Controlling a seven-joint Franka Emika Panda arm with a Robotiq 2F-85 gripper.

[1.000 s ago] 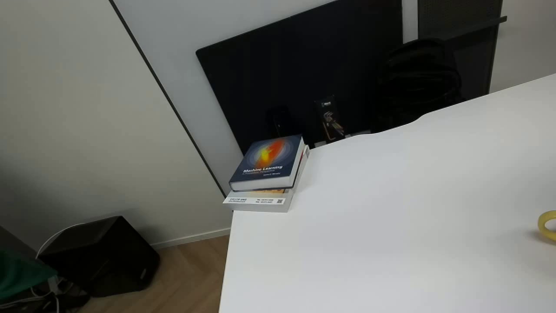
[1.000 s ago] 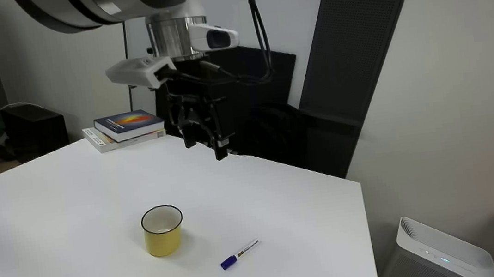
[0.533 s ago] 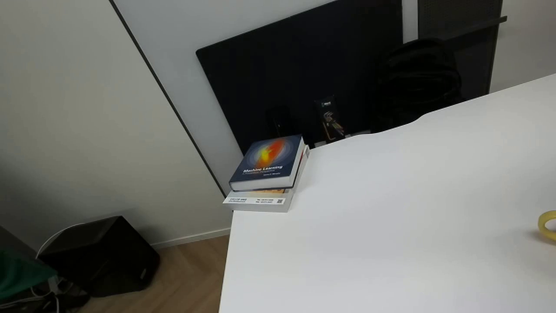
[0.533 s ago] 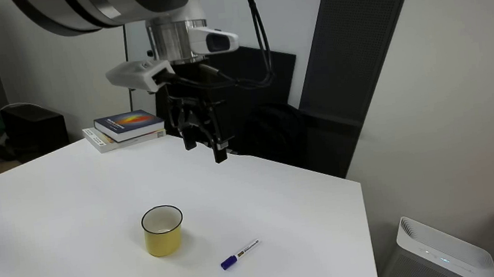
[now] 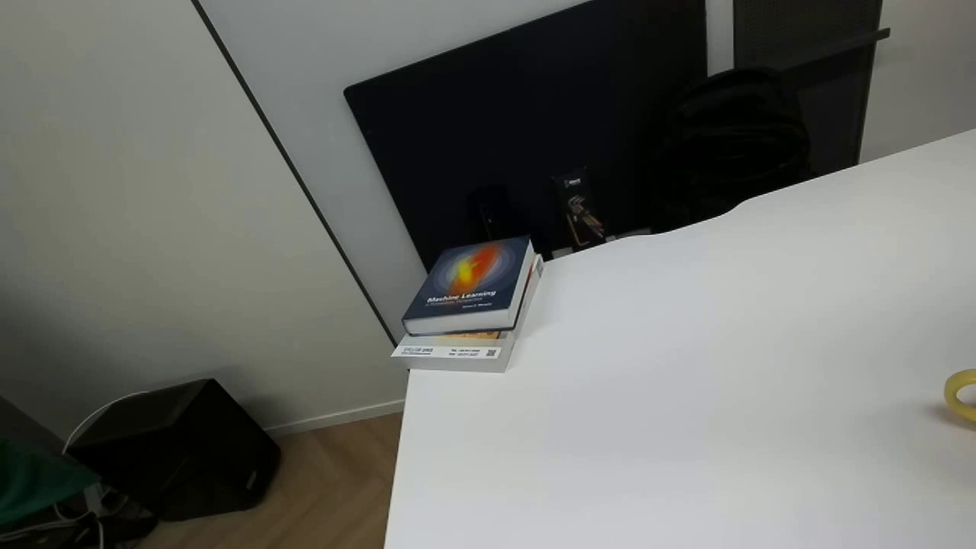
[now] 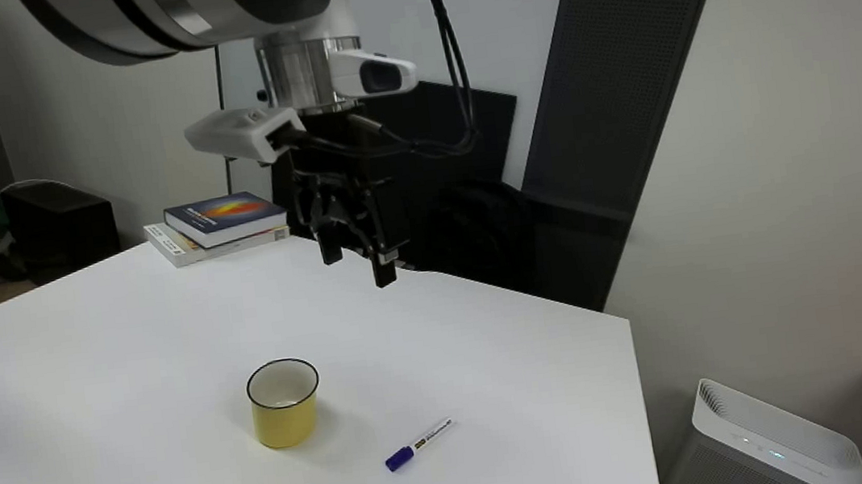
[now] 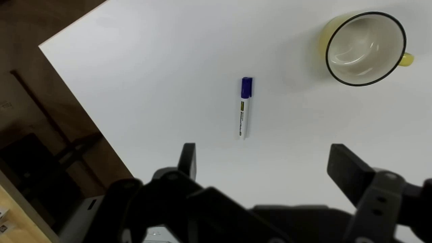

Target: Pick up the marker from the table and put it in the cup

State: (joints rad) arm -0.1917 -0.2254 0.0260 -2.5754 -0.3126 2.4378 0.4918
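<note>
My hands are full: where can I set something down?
The white table is bare between the stacked books and yellow mug, and from the whiteboard marker to the edge by the air purifier. Crowded: the books' corner.

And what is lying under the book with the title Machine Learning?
A white-edged book, resting on the table; its printed margin and a strip of orange artwork show. The rest of its cover is hidden by the upper book.
</note>
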